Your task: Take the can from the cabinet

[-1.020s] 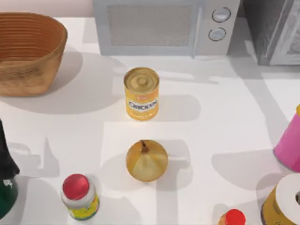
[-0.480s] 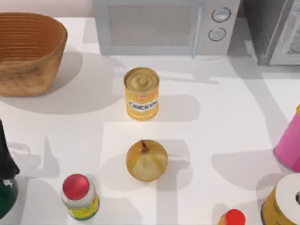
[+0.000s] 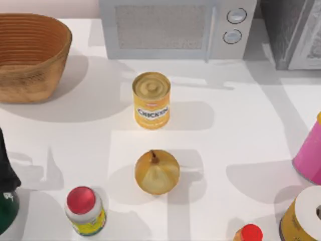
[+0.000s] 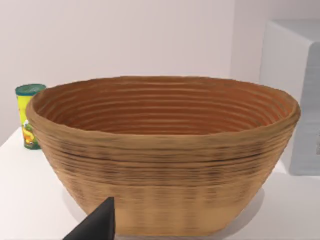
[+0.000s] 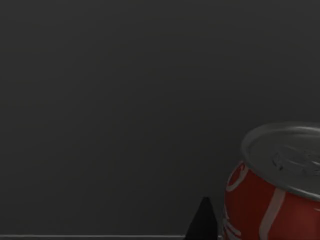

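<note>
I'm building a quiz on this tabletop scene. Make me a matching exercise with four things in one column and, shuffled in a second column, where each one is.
Things:
1. yellow chicken can
2. onion
3. wicker basket
4. red soda can

Places:
A. far left of the table, next to the microwave
B. in front of a dark wall, close to the right end effector
C. middle of the table, in front of the microwave
D. nearer the front edge, in line with the chicken can

Pairs: 1-C, 2-D, 3-A, 4-B
</note>
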